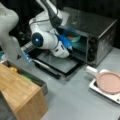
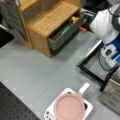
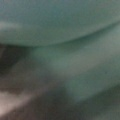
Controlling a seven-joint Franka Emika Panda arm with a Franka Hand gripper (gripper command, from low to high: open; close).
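The arm reaches into a silver toaster oven (image 1: 100, 27) whose glass door (image 1: 58, 63) lies folded down flat. In a front view my gripper (image 1: 70, 47) is at the oven's mouth, just below and in front of a teal bowl (image 1: 74, 38) that sits on the rack inside. Something orange shows in the bowl. The wrist view is filled by the bowl's teal wall (image 3: 60, 22), very close, with a dark patch at the left. In a front view the gripper's blue-and-white body (image 2: 106, 25) shows at the right edge, beside the door frame (image 2: 96, 75).
A pink pan (image 1: 110, 82) rests on a white base (image 1: 100, 91) to the oven's right, also seen as the pink pan (image 2: 69, 107). A wooden cabinet (image 2: 50, 20) has an open grey drawer (image 2: 63, 33) holding yellow and green items. Grey tabletop (image 1: 75, 100) lies between them.
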